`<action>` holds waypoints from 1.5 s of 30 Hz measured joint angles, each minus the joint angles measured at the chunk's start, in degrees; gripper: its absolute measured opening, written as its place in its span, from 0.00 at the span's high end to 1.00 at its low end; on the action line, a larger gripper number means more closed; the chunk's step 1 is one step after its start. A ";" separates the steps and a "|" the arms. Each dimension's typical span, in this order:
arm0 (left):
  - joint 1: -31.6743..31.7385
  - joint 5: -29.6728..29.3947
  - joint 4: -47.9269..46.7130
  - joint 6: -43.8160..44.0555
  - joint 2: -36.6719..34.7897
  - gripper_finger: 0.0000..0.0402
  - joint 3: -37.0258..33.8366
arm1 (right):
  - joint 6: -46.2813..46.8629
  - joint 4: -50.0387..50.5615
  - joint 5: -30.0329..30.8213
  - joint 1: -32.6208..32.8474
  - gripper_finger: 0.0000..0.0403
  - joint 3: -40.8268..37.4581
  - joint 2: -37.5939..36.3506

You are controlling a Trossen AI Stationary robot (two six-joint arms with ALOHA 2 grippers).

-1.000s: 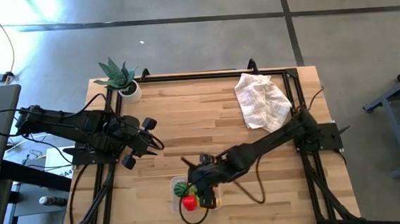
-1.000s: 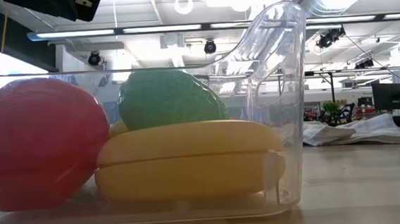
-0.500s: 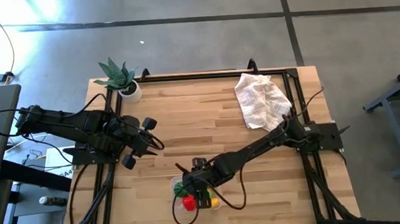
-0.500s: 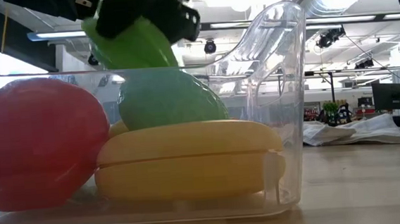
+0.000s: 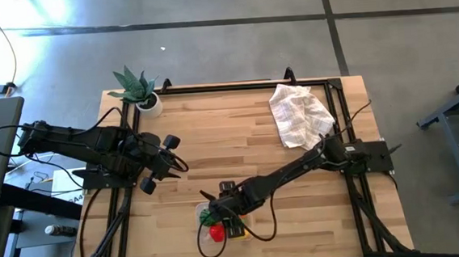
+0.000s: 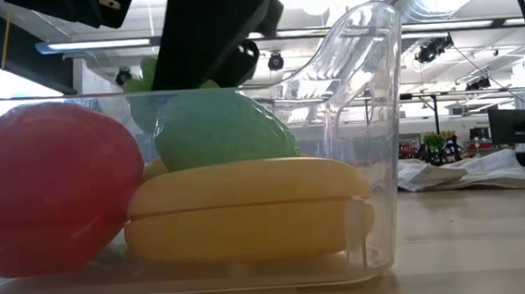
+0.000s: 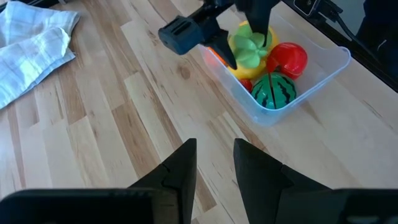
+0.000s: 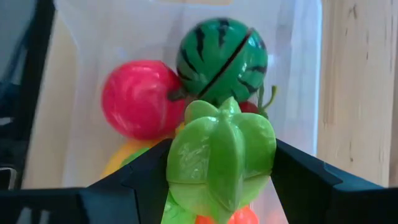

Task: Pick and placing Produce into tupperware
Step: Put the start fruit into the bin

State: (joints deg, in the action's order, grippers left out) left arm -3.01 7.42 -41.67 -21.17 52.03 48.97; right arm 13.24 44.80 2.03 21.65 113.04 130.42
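Note:
The clear tupperware (image 5: 208, 232) stands near the table's near edge. It holds a striped watermelon (image 8: 221, 56), a red fruit (image 8: 137, 99), a yellow banana (image 6: 249, 213) and other small toys. My right gripper (image 8: 221, 177) hangs over the tupperware (image 7: 336, 59), shut on a light green ridged toy fruit (image 8: 221, 155). The low view shows the right gripper (image 6: 217, 30) just above the container's rim. My left gripper (image 5: 169, 153) waits open at the table's left side, its fingers (image 7: 180, 171) over bare wood. My right gripper pinches the light green ridged toy fruit between its two fingers, one on each side of its body (image 8: 180, 162). The fingers come slanting down from the table's right. The fruit (image 7: 249, 46) is lifted clear, above the toys in the tupperware.
A spiky green plant in a white pot (image 5: 139, 90) stands at the far left corner. A crumpled white checked cloth (image 5: 300, 115) lies at the far right. A black frame (image 5: 227, 86) runs around the table. Bare wood lies between the two arms.
My right gripper has carried the green toy fruit toward the table's left and down. A second ago it was higher over the tupperware and out of the low view; now it hangs over the container, just above its rim. The fruits in the container have stayed still.

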 joint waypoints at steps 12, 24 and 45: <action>0.00 0.00 0.02 0.00 -0.02 0.76 0.02 | -1.78 0.37 0.32 0.00 0.42 -0.03 0.12; -0.02 0.00 0.00 0.01 -0.02 0.76 0.02 | -0.35 1.01 1.83 0.04 0.42 -0.03 0.11; -0.02 0.00 0.00 0.00 -0.02 0.76 0.02 | 1.15 1.21 2.46 0.04 0.42 -0.03 0.10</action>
State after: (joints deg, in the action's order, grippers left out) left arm -3.03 7.42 -41.67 -21.17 52.01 48.99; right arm 14.40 46.00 4.49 21.69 113.01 130.52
